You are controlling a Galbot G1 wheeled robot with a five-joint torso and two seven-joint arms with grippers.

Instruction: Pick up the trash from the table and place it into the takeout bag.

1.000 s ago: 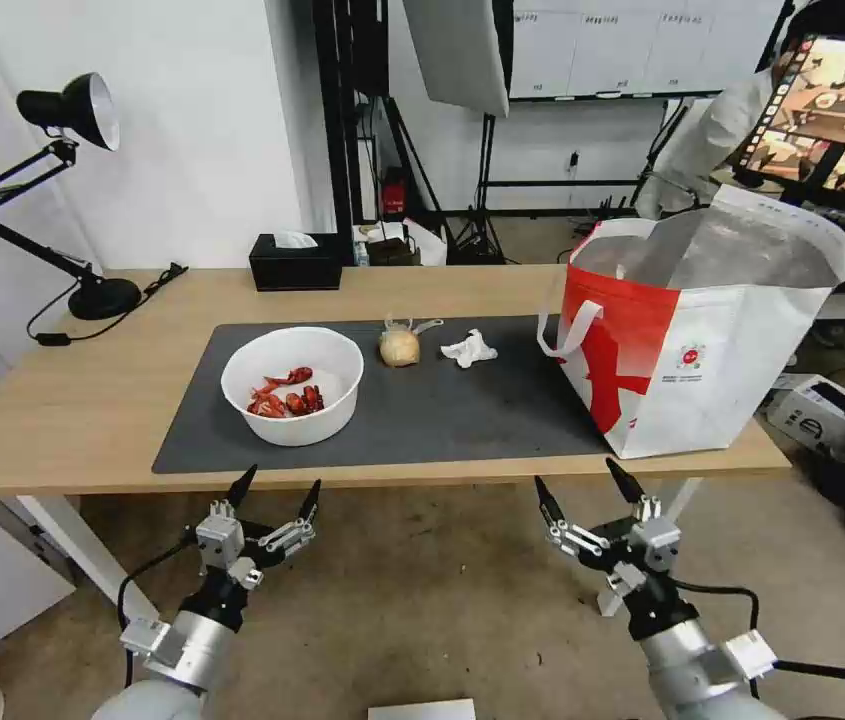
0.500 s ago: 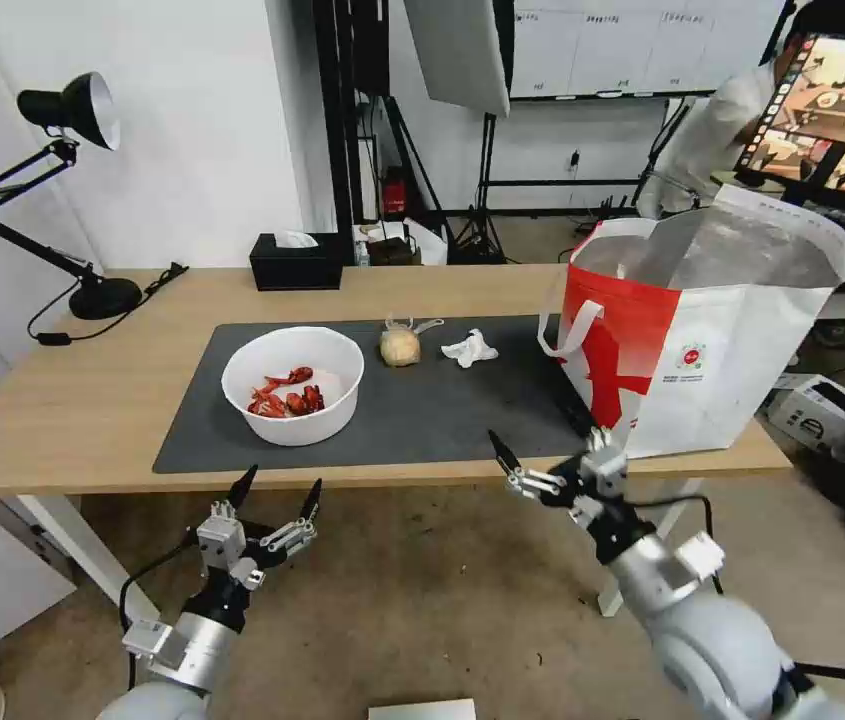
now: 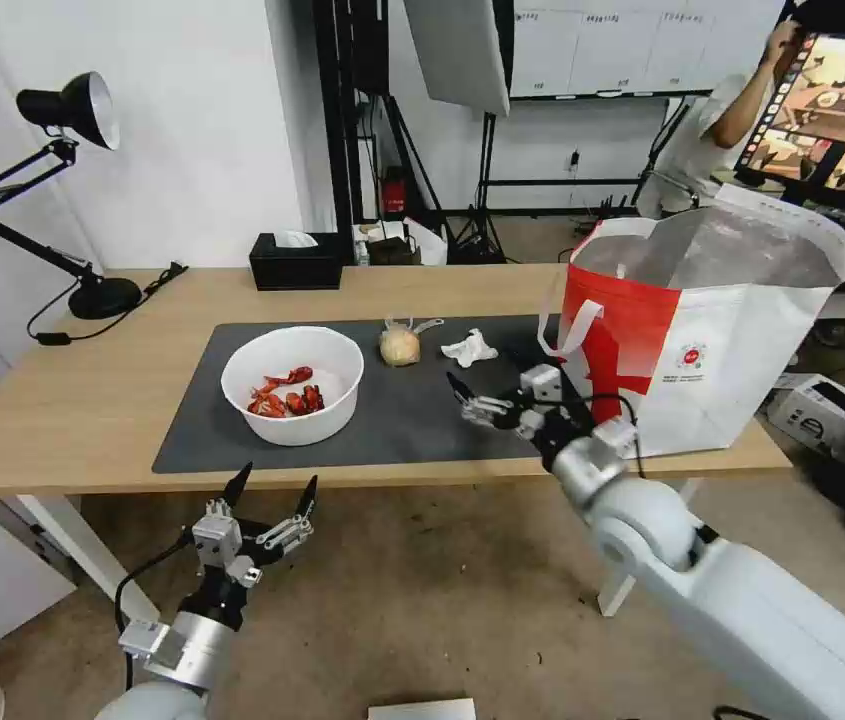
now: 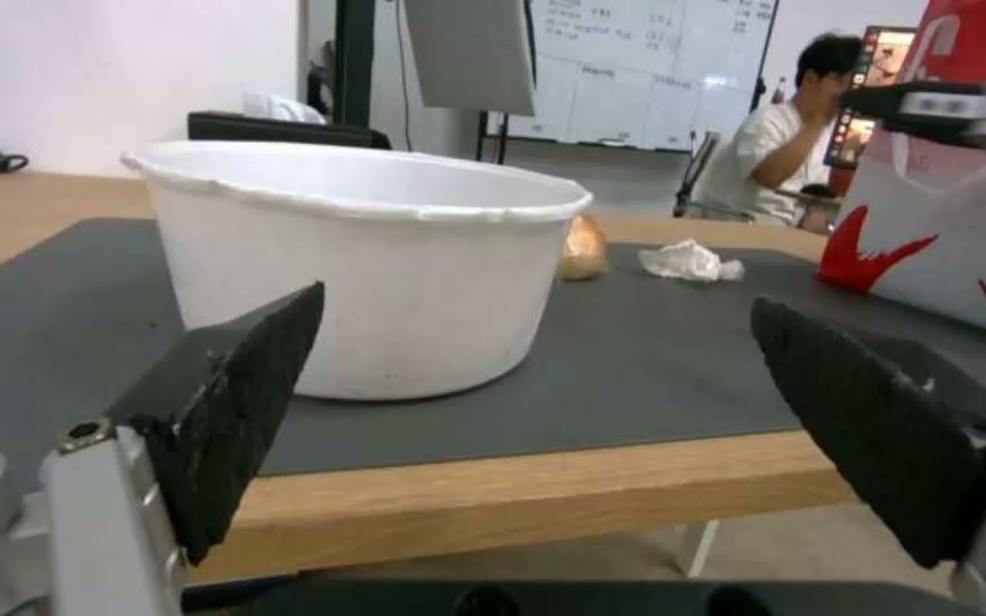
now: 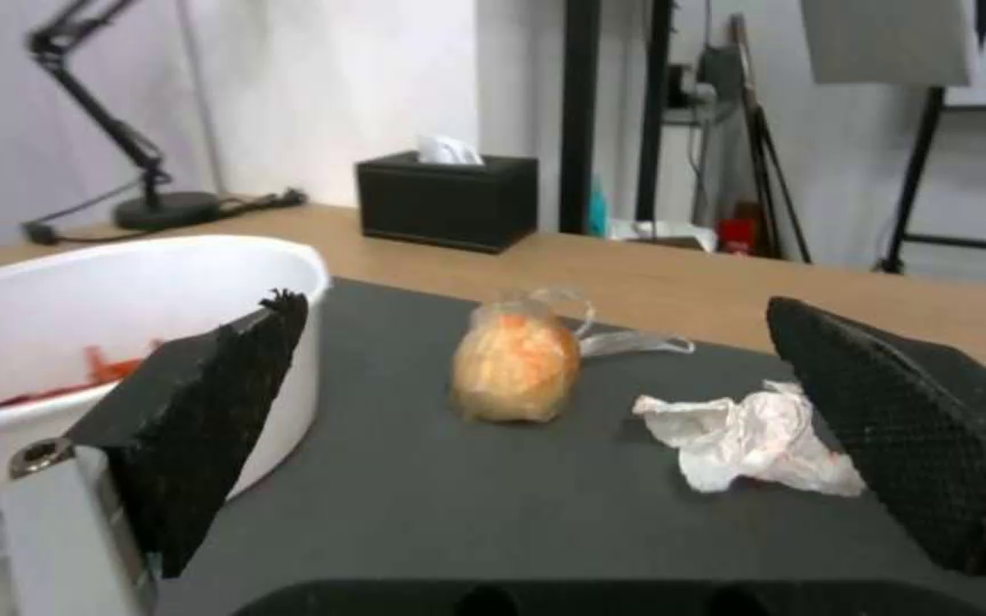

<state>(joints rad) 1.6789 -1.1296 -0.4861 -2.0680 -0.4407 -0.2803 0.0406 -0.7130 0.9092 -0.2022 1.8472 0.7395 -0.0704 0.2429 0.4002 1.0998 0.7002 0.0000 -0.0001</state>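
On the table (image 3: 72,400), a dark mat (image 3: 412,415) carries a white bowl (image 3: 292,385) of red crayfish shells (image 3: 287,393), a wrapped beige ball (image 3: 400,347) and a crumpled tissue (image 3: 469,349). The white-and-red takeout bag (image 3: 712,340) stands open at the mat's right end. My right gripper (image 3: 487,385) hovers open over the mat, just in front of the tissue (image 5: 762,436) and ball (image 5: 513,359), with nothing between its fingers. My left gripper (image 3: 277,480) hangs open in front of the table's front edge, facing the bowl (image 4: 368,265).
A black tissue box (image 3: 295,262) sits at the table's back edge. At the back left stands a black desk lamp (image 3: 72,110). Tripods and a screen are behind the table. A grey device (image 3: 822,410) lies on the floor at the right.
My right arm has moved in from in front of the table's front edge and reached forward and left over the mat, toward the tissue. The left arm has stayed put.
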